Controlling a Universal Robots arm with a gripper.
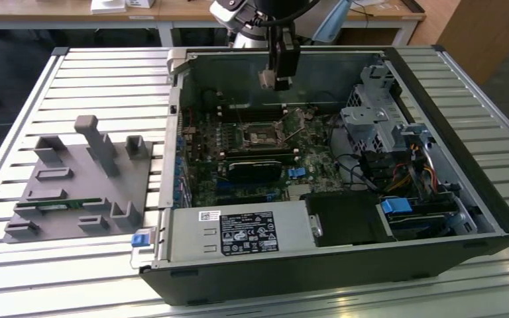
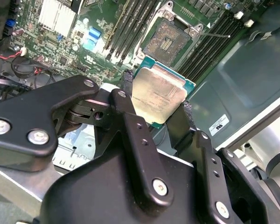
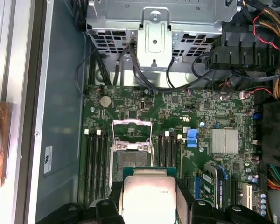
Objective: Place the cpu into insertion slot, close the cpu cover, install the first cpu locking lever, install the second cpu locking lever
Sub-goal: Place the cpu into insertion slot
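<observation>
Above the insertion slot (image 2: 167, 42) and clear of it, carrying the cpu (image 2: 161, 91) flat, metal top up, clamped by two opposite edges in the jaws of the gripper (image 2: 157, 97). Sitting partly off the slot's dark centre in both wrist views; square, edges roughly parallel to the slot's rim. Cpu cover (image 3: 132, 123) tipped up at one edge of the slot, opening free. Memory slots (image 3: 94, 158) flanking the slot closely on two sides; thin lever wire (image 2: 214, 34) just beside it, likely little room for sideways drift.
</observation>
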